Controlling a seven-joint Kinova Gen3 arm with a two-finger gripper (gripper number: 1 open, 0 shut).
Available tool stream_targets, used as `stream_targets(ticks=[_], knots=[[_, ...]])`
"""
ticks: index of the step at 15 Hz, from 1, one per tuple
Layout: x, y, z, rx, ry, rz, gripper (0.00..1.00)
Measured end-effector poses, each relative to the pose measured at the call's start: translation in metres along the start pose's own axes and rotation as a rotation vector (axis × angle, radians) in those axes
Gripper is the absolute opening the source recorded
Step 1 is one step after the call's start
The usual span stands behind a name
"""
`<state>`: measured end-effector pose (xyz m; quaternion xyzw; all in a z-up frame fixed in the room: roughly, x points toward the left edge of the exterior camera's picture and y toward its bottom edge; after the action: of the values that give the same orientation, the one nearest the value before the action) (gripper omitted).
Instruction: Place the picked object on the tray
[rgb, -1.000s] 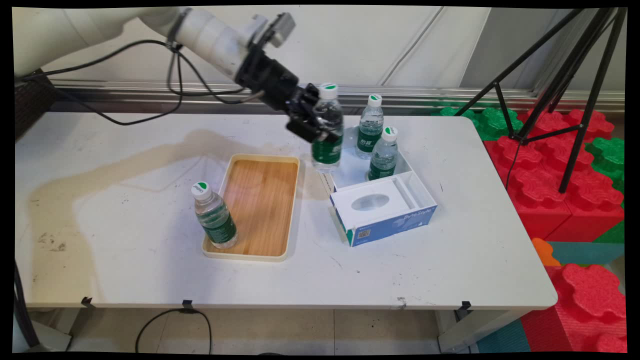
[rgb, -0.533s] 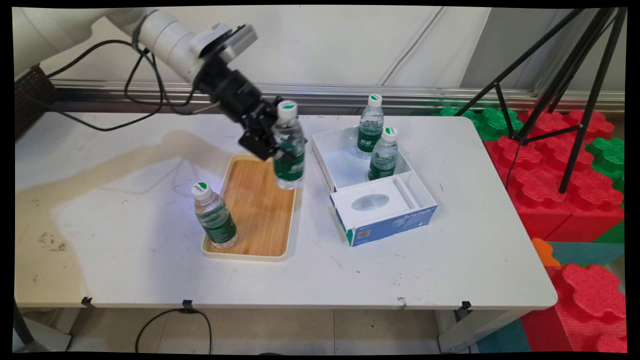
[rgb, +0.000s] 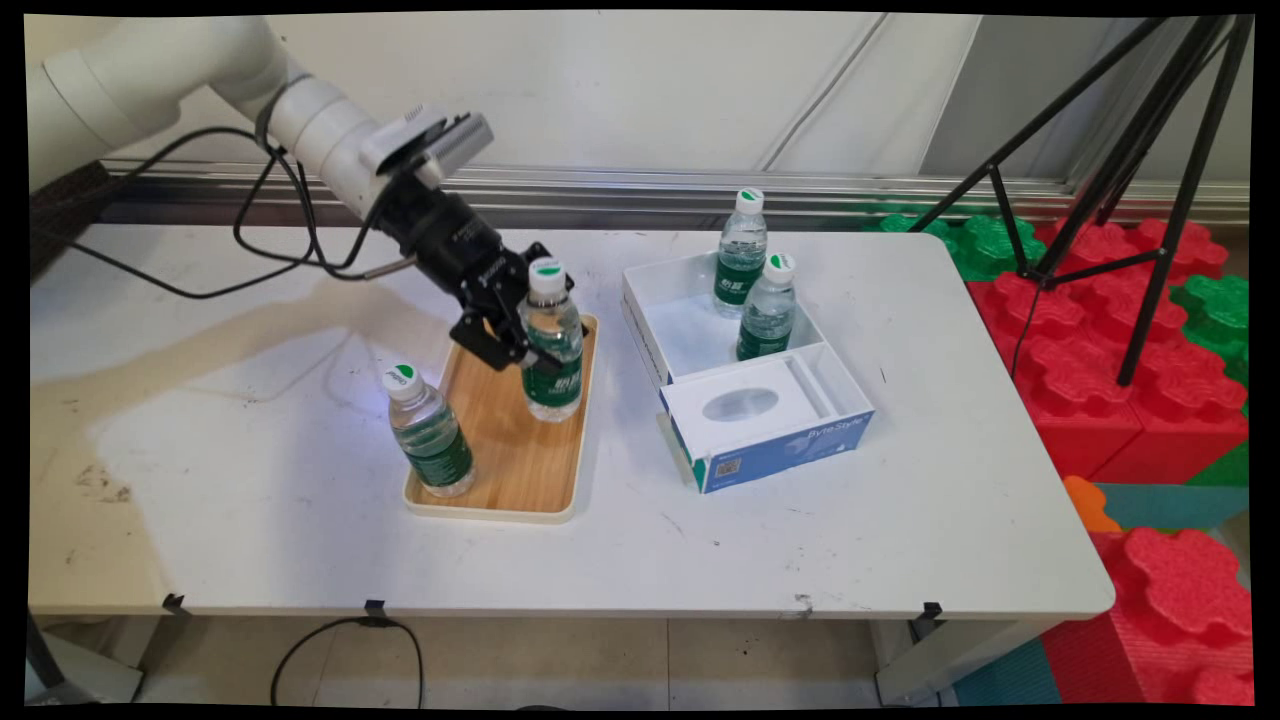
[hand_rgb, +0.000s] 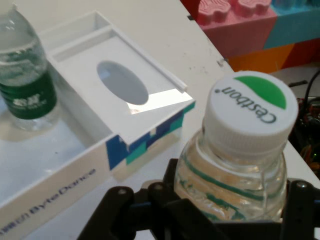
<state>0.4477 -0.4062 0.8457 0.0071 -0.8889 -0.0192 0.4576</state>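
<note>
While the gripper (rgb: 520, 345) is pinching an upright water bottle (rgb: 551, 340) at its shoulder, its base is hanging just above the wooden tray (rgb: 520, 470), toward the tray's far right.

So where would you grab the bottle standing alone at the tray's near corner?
Around the clear body between cap and green label of that bottle, coming from the side: it stands upright, round and narrow, and the claw grips its bottle the same way.
</note>
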Motion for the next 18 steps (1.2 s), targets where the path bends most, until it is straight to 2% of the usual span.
stream_targets(ticks=[6,11,17,18], knots=[[-0.027,0.000,0.018,-0.010,-0.011,0.002,0.00],[-0.045,-0.006,0.026,0.010,-0.018,0.006,0.00],[-0.056,-0.007,0.027,0.019,-0.022,0.008,0.00],[-0.057,-0.006,0.027,0.019,-0.022,0.009,1.00]])
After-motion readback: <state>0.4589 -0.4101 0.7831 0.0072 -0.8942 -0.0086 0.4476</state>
